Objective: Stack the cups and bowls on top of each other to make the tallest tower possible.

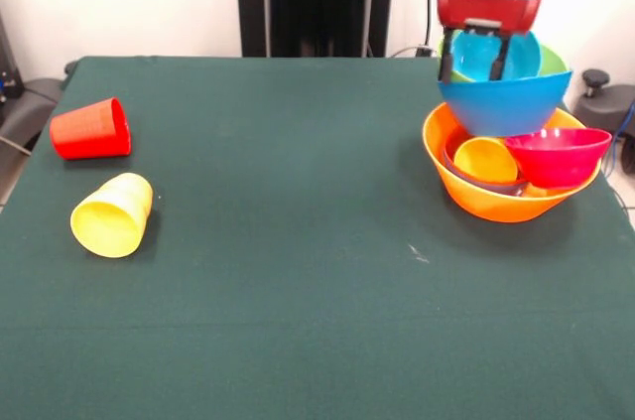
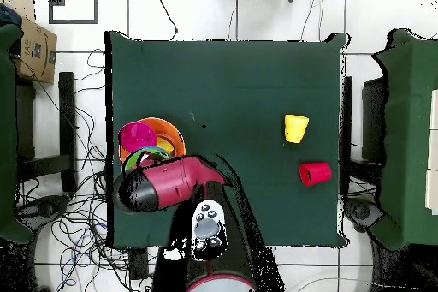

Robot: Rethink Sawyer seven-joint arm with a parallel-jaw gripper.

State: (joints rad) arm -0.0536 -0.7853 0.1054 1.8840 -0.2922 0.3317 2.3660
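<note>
The tower [image 1: 511, 147] stood near one edge of the green surface [image 1: 298, 271]: a large yellow-orange bowl [image 1: 466, 192] held a crimson bowl [image 1: 559, 155], a yellow-orange cup [image 1: 485, 159] nested in a small dark-red bowl, and a tilted medium blue bowl [image 1: 504, 100] with a light-blue bowl [image 1: 493, 51] inside it. A lime green bowl [image 1: 553, 60] showed behind. Well apart, the red cup [image 1: 91, 130] and yellow cup [image 1: 112, 214] lay on their sides near each other.

Even, bright room light falls on the green table [image 1: 298, 241] — soft, short shadows sit just beside the red cup [image 1: 91, 130] and yellow cup [image 1: 112, 214]. The glossy orange bowl [image 1: 466, 192] shows small highlights — its edges look slightly soft.
</note>
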